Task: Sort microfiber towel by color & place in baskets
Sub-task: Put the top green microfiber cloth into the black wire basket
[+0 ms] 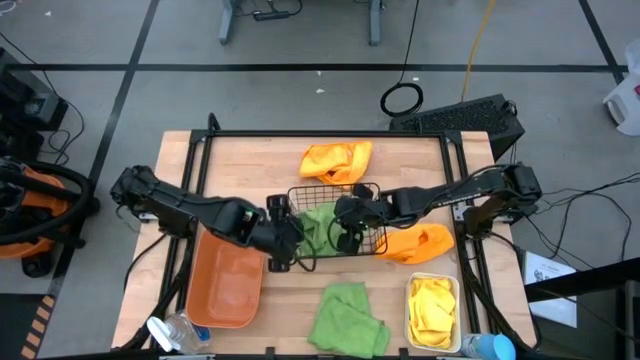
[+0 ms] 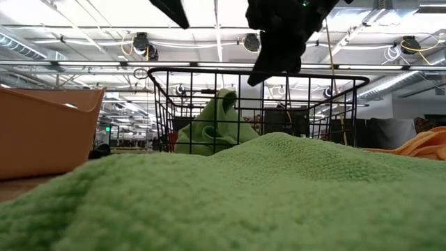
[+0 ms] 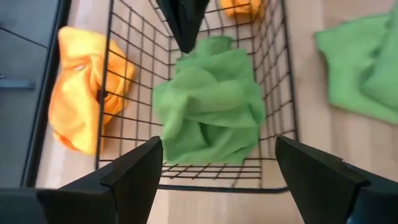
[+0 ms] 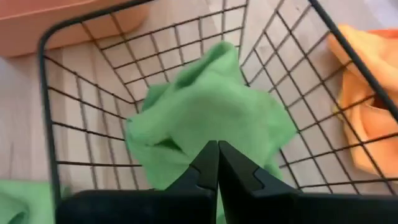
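Note:
A green towel (image 1: 318, 226) lies crumpled on the floor of the black wire basket (image 1: 372, 243) at mid-table; it shows too in the left wrist view (image 3: 208, 106) and the right wrist view (image 4: 211, 106). My right gripper (image 1: 347, 235) hangs shut above the basket (image 2: 279, 42), over this towel, with its fingertips (image 4: 217, 149) clear of it. My left gripper (image 3: 217, 177) is open, level with the basket's left wall and outside it (image 1: 283, 243). A second green towel (image 1: 345, 320) lies flat near the table's near edge. Yellow towels (image 1: 432, 308) fill the white bin (image 1: 410, 318).
The orange bin (image 1: 228, 282) stands left of the basket, under my left arm. One orange towel (image 1: 336, 160) lies at the far edge, another (image 1: 420, 242) right of the basket. Bottles stand at the near-left (image 1: 178, 332) and near-right (image 1: 490, 348) corners.

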{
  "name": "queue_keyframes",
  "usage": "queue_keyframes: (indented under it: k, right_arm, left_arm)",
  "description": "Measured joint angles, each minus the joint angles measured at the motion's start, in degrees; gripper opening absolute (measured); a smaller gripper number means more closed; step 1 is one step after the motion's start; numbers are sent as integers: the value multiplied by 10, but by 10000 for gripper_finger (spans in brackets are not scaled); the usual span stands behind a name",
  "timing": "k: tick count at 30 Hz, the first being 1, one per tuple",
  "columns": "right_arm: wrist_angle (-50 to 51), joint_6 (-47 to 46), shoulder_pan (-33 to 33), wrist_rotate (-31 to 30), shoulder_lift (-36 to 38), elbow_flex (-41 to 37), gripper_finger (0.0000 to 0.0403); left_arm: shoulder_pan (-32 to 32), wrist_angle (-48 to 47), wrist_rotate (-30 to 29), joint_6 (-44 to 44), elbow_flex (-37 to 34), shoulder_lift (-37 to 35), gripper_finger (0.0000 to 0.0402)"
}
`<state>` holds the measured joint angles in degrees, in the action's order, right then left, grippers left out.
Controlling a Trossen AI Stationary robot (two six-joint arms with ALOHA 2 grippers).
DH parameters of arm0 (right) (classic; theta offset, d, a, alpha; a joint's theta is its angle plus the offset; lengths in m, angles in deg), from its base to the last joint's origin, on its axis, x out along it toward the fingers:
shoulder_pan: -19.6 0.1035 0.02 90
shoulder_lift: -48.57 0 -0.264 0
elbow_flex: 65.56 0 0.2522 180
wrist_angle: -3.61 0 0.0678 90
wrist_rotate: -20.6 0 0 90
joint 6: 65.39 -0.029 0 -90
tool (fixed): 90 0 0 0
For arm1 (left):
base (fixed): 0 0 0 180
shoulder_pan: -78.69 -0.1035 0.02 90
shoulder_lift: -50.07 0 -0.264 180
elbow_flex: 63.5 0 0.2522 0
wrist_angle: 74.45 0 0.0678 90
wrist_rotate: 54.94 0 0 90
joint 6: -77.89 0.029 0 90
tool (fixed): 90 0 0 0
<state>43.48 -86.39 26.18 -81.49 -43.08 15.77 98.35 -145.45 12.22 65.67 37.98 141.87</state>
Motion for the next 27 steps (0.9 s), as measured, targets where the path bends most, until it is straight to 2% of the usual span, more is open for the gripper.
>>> queue_keyframes:
  k: [5,13,22,27]
  right_arm:
    - [-54,10,10,5,-17,0,0]
    - [-162,7,-15,52,-83,1,0]
    - [-126,-26,-67,70,-168,0,0]
    - [-153,-28,-78,123,-191,0,0]
  left_arm:
    - [39,-65,-3,-33,0,-6,315]
    - [87,-93,-101,-97,0,-18,315]
    - [97,-91,-181,-175,0,-16,315]
    - [97,-69,-193,-174,0,-15,315]
